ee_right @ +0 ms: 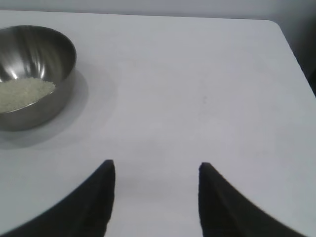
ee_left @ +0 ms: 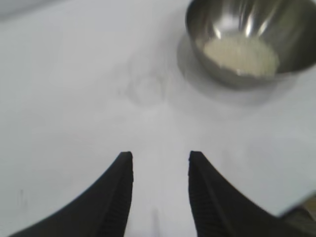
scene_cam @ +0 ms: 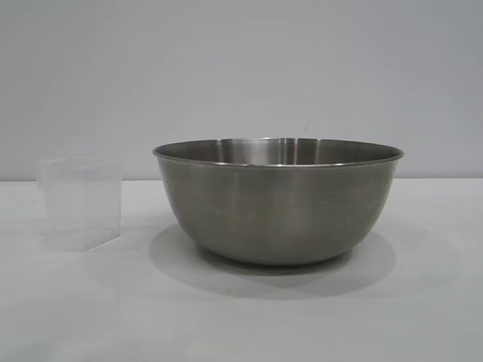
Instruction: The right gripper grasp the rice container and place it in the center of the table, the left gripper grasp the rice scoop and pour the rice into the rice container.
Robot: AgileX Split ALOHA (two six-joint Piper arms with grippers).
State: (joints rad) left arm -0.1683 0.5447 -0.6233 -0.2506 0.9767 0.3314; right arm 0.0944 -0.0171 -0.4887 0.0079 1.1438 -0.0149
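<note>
Standing near the middle of the white matte table [scene_cam: 423, 302], the bowl [scene_cam: 278, 200] is a wide round vessel of brushed grey steel with a thin rolled rim, its curved wall narrowing to a small flat base. Just beside it, apart and not touching, the scoop [scene_cam: 79, 202] stands upright: a small translucent plastic cup, squarish and tapering downward, looking empty through its cloudy walls.

The exterior view is level with the tabletop, so it shows the bowl's outer wall and only a strip of its inner far side; what lies inside is hidden there, and neither arm appears. The wrist views look down into the bowl and show the rice [ee_left: 242, 55], a low off-white heap of fine grains on its bottom, with bright reflections on the polished inner wall. The scoop can be made out only faintly in the left wrist view.

The left gripper [ee_left: 160, 160] hangs over bare table well short of the bowl, its two black pointed fingers apart with only tabletop between them; ribbed pads line their inner faces. The right gripper [ee_right: 157, 168] hangs over bare table too, with the bowl off to one side, its jaws spread wider and holding nothing.
</note>
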